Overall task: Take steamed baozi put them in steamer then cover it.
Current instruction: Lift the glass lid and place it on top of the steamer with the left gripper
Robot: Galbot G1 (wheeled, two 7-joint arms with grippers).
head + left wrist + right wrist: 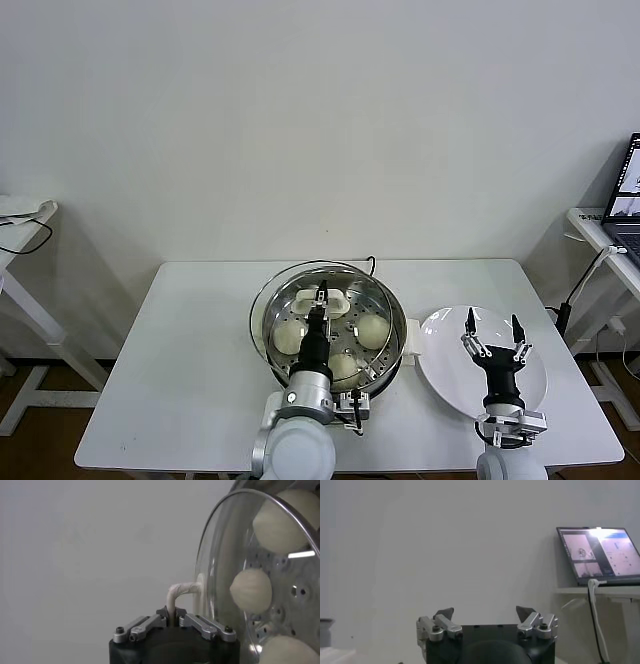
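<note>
The left claw (322, 293) is over the steamer (392, 352), pinched shut on the white handle of the glass lid (268, 292). In the left wrist view the 2 fingers (197, 621) press together around the thin bent end of that handle (178, 591), which keeps them slightly apart. The lid is tilted and sits slightly off the pot toward the robot's left, so its metal rim overhangs the steamer's edge on that side.

Through the glass, buns (372, 330) lie on the perforated tray inside the steamer. 3 rounded ones can be made out in the head view: 1 on the robot's left side of the tray (289, 335), 1 on the right, and 1 nearest the robot, partly hidden by the arm. The pale shape at the far side (335, 302) is the lid's handle, not a fourth bun. The left wrist view also shows 3 buns (251, 590) behind the glass.

The steamer stands near the middle of the white surface (190, 360), with a white side handle facing the plate.

The right claw (492, 336) hangs above the white plate (440, 375), just to the right of the steamer. Its fingers (444, 615) are spread wide apart and hold nothing.
</note>
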